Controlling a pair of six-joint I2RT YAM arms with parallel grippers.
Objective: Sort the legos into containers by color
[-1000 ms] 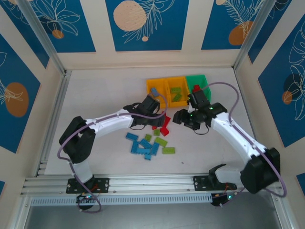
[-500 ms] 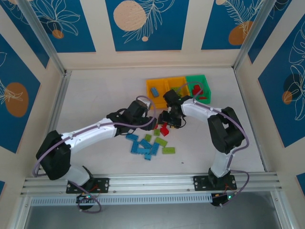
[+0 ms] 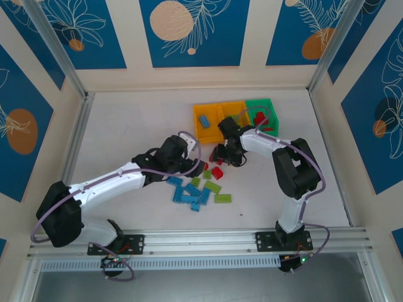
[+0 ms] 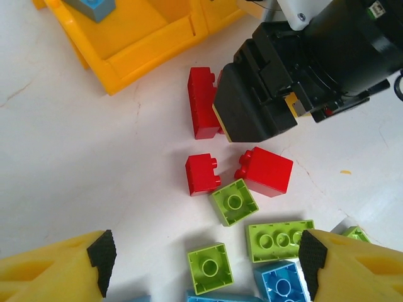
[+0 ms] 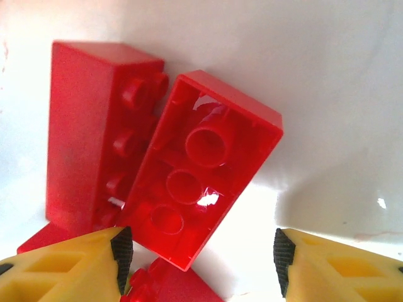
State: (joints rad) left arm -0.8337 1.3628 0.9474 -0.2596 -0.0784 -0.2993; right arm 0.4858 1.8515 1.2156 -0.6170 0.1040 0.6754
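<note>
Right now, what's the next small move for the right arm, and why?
Probably lower slightly and close on the upturned red brick. The right jaws stand open with that brick between their tips, and it rests against a second red brick, so a centred pinch should lift it alone.

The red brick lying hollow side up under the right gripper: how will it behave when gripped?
Probably stiff and light: the red brick looks like thin-walled hard plastic. Its glossy faces may slip in the right gripper. It lies against a second red brick, so it may tip.
</note>
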